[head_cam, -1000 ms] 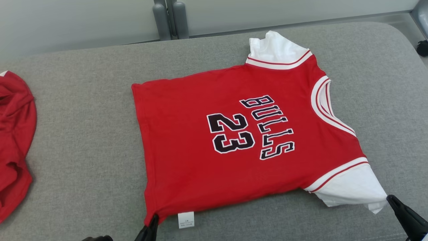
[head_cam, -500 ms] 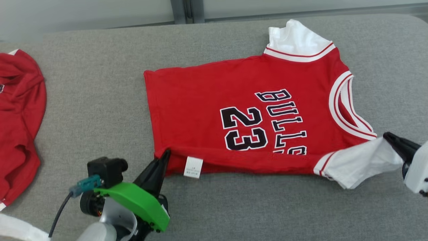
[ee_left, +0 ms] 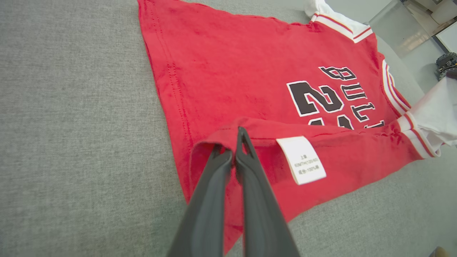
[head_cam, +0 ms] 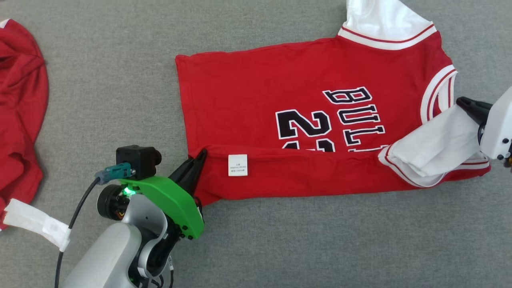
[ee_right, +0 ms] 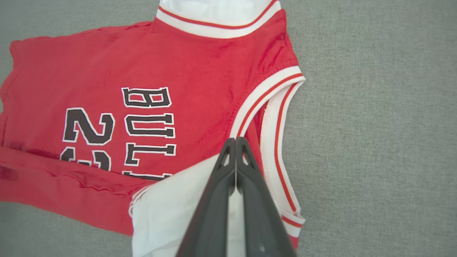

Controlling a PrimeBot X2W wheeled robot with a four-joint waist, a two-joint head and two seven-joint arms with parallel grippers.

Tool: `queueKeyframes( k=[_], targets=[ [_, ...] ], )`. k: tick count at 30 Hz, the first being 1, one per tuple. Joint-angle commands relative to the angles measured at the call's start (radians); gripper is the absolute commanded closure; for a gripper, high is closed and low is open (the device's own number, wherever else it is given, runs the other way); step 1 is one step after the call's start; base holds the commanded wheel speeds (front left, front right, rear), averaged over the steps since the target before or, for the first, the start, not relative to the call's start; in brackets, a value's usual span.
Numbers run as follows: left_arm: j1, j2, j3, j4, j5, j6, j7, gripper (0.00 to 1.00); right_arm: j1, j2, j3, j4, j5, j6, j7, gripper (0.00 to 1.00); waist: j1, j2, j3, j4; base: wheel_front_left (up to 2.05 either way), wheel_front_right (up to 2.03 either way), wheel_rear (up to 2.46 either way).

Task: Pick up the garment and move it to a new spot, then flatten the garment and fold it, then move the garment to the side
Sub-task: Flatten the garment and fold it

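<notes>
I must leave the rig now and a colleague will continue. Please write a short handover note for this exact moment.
Left gripper: shut on the near hem corner of the red jersey, held over the body.
Right gripper: shut on the jersey's near white sleeve, held over the chest.
Jersey lies spread on the grey surface; its near edge is folded over and covers the lower part of the print.
Done: spread flat, first fold begun.
Left: lay the fold down, release, finish folding, move the jersey aside.

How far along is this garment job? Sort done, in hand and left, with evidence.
Done: the red Bulls jersey with white sleeves lies spread on the grey fabric surface. In hand: the left gripper pinches its hem corner and the right gripper its white sleeve, near edge doubled over the number. Left: finishing the fold, moving it aside.
</notes>
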Motion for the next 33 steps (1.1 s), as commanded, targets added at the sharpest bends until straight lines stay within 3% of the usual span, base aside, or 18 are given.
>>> queueKeyframes(
  k=[1, 7, 8, 9, 10, 13, 18, 26, 33],
  targets=[
    [-0.025, -0.004, -0.003, 0.01, 0.008, -0.007, 0.003, 1.0, -0.029, -0.005, 0.003, 0.016, -0.018, 0.0, -0.011, 1.0, 0.0, 0.0, 0.02, 0.016, 0.0, 0.0, 0.0],
    [-0.065, -0.018, -0.002, 0.056, 0.012, -0.001, 0.0, 1.0, -0.112, -0.001, 0.031, 0.096, -0.066, 0.0, -0.096, 1.0, 0.0, 0.0, 0.042, 0.022, 0.0, 0.0, 0.0],
    [-0.068, -0.021, -0.003, 0.064, 0.012, 0.002, -0.001, 0.95, -0.121, 0.0, 0.035, 0.107, -0.074, 0.0, -0.12, 0.79, 0.0, 0.0, 0.043, 0.022, 0.0, 0.0, 0.0],
    [-0.068, -0.028, 0.003, 0.072, 0.008, 0.007, -0.007, 0.69, -0.13, 0.004, 0.031, 0.119, -0.082, 0.0, -0.154, 0.54, 0.0, 0.0, 0.042, 0.021, 0.0, 0.0, 0.0],
    [-0.069, -0.03, 0.005, 0.077, 0.01, 0.01, -0.014, 0.04, -0.137, 0.01, 0.026, 0.129, -0.09, 0.0, -0.183, 0.0, 0.0, 0.0, 0.04, 0.019, 0.0, 0.0, 0.0],
    [-0.03, -0.026, 0.008, 0.08, 0.004, 0.018, -0.027, 0.0, -0.114, 0.006, 0.05, 0.129, -0.085, 0.0, -0.247, 0.0, 0.0, 0.0, 0.022, 0.005, 0.0, 0.0, 0.0],
    [0.086, -0.001, 0.059, 0.003, -0.019, 0.062, -0.091, 0.0, 0.022, -0.053, 0.046, 0.004, -0.048, 0.0, -0.328, 0.0, 0.0, 0.0, -0.026, -0.027, 0.0, 0.0, 0.0],
    [0.246, 0.018, 0.065, -0.11, -0.048, 0.108, -0.1, 0.0, 0.33, -0.13, -0.004, -0.142, -0.027, 0.0, -0.297, 0.0, 0.0, 0.0, 0.013, -0.053, 0.0, 0.0, 0.0],
    [0.21, -0.003, 0.047, -0.077, -0.05, 0.087, -0.097, 0.0, 0.302, -0.085, 0.026, -0.084, -0.051, 0.0, -0.347, 0.0, 0.0, 0.0, 0.057, -0.043, 0.0, 0.0, 0.0]
  ],
)
